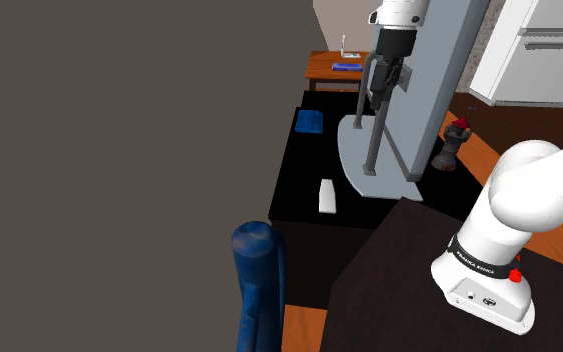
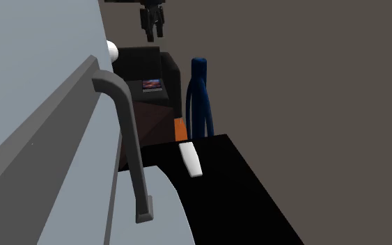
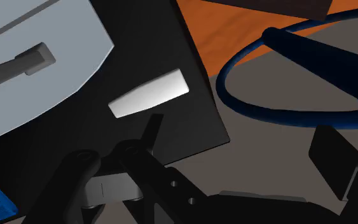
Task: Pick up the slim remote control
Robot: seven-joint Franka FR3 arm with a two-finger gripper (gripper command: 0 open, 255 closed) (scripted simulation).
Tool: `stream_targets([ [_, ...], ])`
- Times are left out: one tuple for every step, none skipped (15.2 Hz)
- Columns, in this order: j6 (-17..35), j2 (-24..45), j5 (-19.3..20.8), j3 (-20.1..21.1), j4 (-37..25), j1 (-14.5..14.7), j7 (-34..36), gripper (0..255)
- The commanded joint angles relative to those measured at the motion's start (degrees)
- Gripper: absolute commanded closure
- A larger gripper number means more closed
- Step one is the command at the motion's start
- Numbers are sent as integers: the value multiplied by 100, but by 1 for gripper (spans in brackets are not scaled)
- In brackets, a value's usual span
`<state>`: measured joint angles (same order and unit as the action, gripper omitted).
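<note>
The slim remote control [image 1: 327, 195] is a plain white bar lying flat on a black table [image 1: 299, 170], near the edge that faces a blue chair. It also lies on the black top in the second exterior view as the remote [image 2: 191, 159]. In the wrist view the remote [image 3: 149, 94] is ahead of my fingers, well apart from them. My black gripper [image 1: 387, 95] hangs high above the table, over a grey stand base, open and empty. The gripper [image 2: 154, 29] shows at the second exterior view's top; in the wrist view the gripper [image 3: 203, 172] has its fingers wide apart.
A large grey slab on a rounded base [image 1: 369, 165] with a bracket arm stands on the table beside the remote. A small blue item [image 1: 310, 122] lies at the table's far end. A blue chair [image 1: 259, 285] stands just off the table's near edge. A wooden table [image 1: 331, 66] is behind.
</note>
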<state>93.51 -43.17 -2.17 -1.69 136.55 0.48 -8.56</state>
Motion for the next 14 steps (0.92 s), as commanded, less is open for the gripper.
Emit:
stream_targets([
  [0,0,0,0,0,0,0,0],
  [207,87,-21,41,119,-46,153,0],
  [415,183,-42,83,230,-94,305,0],
  [624,287,-61,123,333,-140,456,0],
  [834,400,-79,161,429,-185,608,0],
  [1044,522,-96,201,517,-232,757,0],
  [1256,653,-112,239,598,-278,907,0],
  [1468,791,-126,275,670,-323,1057,0],
  [1680,938,-139,310,735,-368,1207,0],
  [1892,1093,-150,345,793,-416,1355,0],
  [2103,1255,-159,378,842,-462,1504,0],
  [2314,1425,-166,409,884,-508,1654,0],
  [2524,1602,-170,440,918,-556,1803,0],
  [2733,1785,-172,467,944,-601,1953,0],
])
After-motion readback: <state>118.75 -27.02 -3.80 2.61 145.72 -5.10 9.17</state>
